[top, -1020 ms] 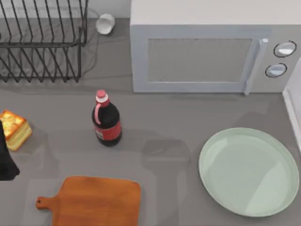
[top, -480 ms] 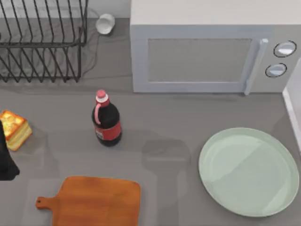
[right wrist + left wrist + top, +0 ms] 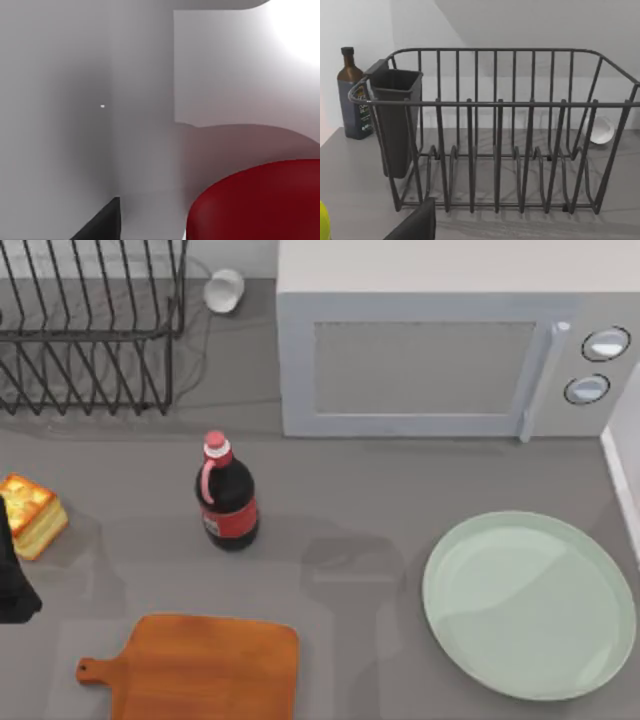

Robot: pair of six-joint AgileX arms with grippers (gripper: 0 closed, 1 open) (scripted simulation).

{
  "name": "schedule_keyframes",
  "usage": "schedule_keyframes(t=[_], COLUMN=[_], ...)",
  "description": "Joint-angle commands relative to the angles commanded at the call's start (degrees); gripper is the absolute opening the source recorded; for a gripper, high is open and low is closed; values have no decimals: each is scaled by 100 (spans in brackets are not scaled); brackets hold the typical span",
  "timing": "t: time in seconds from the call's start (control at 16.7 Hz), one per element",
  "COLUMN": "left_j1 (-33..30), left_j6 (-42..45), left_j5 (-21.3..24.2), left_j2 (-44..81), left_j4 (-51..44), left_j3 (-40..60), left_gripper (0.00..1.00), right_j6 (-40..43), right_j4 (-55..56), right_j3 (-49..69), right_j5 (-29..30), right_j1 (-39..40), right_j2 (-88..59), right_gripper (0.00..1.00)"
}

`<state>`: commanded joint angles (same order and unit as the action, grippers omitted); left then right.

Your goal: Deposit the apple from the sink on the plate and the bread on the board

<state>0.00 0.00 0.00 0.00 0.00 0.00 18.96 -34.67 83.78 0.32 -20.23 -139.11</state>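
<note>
The apple (image 3: pixel 260 202), glossy and red, lies close in front of my right wrist camera, against the white walls of the sink (image 3: pixel 125 100). A dark part of my right gripper (image 3: pixel 100 225) shows just beside it. The pale green plate (image 3: pixel 530 605) lies bare at the table's right. The bread (image 3: pixel 30 515), golden on top, rests at the far left edge. My left arm (image 3: pixel 12 585) stands dark right beside it. The orange-brown board (image 3: pixel 200 670) lies bare at the front left.
A dark cola bottle (image 3: pixel 227 495) with a red label stands between bread and plate. A wire dish rack (image 3: pixel 90 330) sits at the back left, with a white cup (image 3: pixel 224 290) beside it. A grey microwave (image 3: pixel 440 340) fills the back. The sink's white rim (image 3: pixel 625 455) borders the right edge.
The faint shading across the plate has shifted a little. The bread, the bottle, the board and my left arm lie as before.
</note>
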Motion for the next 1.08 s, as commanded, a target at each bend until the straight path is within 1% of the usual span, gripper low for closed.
schedule_keyframes(t=[0.78,0.84,1.08], left_j1=[0,0,0], left_j6=[0,0,0], left_j5=[0,0,0], left_j2=[0,0,0], left_j4=[0,0,0], left_j3=[0,0,0], left_gripper=[100,100,100], right_j6=[0,0,0], right_j4=[0,0,0], right_j3=[0,0,0], right_j5=[0,0,0], right_j1=[0,0,0], right_j2=[0,0,0], right_gripper=[2,0,0])
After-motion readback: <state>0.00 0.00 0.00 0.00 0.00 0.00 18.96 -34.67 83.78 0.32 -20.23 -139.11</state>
